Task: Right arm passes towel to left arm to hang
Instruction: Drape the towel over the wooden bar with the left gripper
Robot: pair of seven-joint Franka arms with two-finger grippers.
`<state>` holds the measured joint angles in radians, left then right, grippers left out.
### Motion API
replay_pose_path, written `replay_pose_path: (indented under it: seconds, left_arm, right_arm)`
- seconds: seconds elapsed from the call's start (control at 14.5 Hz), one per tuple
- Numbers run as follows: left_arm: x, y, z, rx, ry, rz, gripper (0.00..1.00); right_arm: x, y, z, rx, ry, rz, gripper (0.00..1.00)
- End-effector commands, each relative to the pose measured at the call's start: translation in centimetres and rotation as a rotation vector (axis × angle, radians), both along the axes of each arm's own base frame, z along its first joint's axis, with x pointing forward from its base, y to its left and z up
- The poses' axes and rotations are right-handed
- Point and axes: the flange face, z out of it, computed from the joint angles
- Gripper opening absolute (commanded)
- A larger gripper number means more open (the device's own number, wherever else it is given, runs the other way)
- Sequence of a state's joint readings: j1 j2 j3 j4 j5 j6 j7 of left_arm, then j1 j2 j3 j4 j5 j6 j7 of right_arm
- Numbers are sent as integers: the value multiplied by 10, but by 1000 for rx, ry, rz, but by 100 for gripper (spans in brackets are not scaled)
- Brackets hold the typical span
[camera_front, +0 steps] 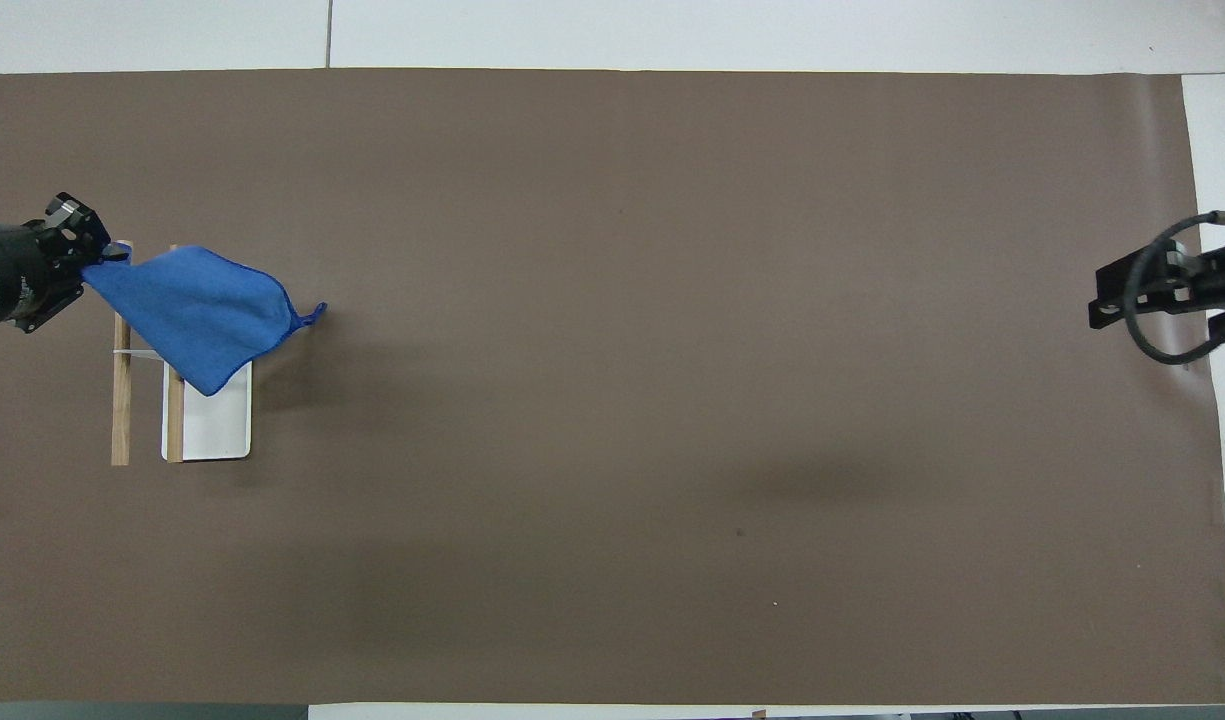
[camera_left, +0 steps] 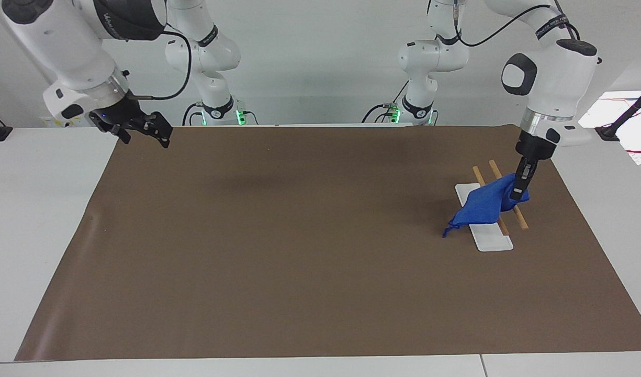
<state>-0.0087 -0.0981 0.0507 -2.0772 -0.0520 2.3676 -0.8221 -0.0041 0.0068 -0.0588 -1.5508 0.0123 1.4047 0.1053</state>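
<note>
Facing view first: I see the left arm bent at the elbow with its forearm pointing almost straight down, near the left arm's end of the brown mat; its left gripper is clamped shut on one corner of the towel; the blue cloth hangs slantwise from that pinch, draped over the wooden rails of the small rack and trailing down across the rack's white base, its loose tip reaching the mat just beside the base; from overhead the towel spreads away from the gripper across both rails, with a thin loop sticking out at its outermost corner.

On my other side the right arm is drawn well back and raised, forearm angled down toward the mat's side edge at the right arm's end; the right gripper hangs over that edge, fingers spread apart and holding nothing; overhead I see only its tip over the mat's edge, a black cable looped around it.
</note>
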Motion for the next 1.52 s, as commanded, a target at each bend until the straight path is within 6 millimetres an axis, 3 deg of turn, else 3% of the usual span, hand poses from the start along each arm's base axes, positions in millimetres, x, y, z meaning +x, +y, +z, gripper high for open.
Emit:
replay_pose_path:
  seconds: [0.0,0.14,0.28,0.55,0.69,0.83,0.9,1.1,1.31,1.45]
  left_arm:
    - [-19,36,-3,11,-24,91,0]
    - [-39,64,-14,16,-71,150,0]
    - [-56,89,-26,21,-102,205,0]
    - [-60,104,-36,27,-117,234,0]
    - [-60,103,-38,25,-105,233,0]
    - [-60,105,-45,26,-83,229,93]
    - [-60,106,-45,27,-76,226,100]
    - [-50,109,-38,28,-66,221,100]
    - [-29,108,-9,34,3,168,100]
    - [-16,99,6,79,47,17,100]
  right_arm:
    - [-17,-12,-20,-8,0,30,100]
    - [-19,-24,-16,-4,-8,27,100]
    - [-15,-22,-20,-14,-6,39,100]
    - [-17,-34,-19,-11,-5,68,100]
    - [-17,-31,-17,-8,-12,67,100]
    - [-14,-26,-13,-7,-23,77,100]
    - [-14,-22,-12,-9,-25,85,100]
    - [-15,-22,-10,-10,-29,83,100]
    - [-16,-23,-8,-9,-32,85,100]
    - [-16,-24,-9,-18,-29,84,100]
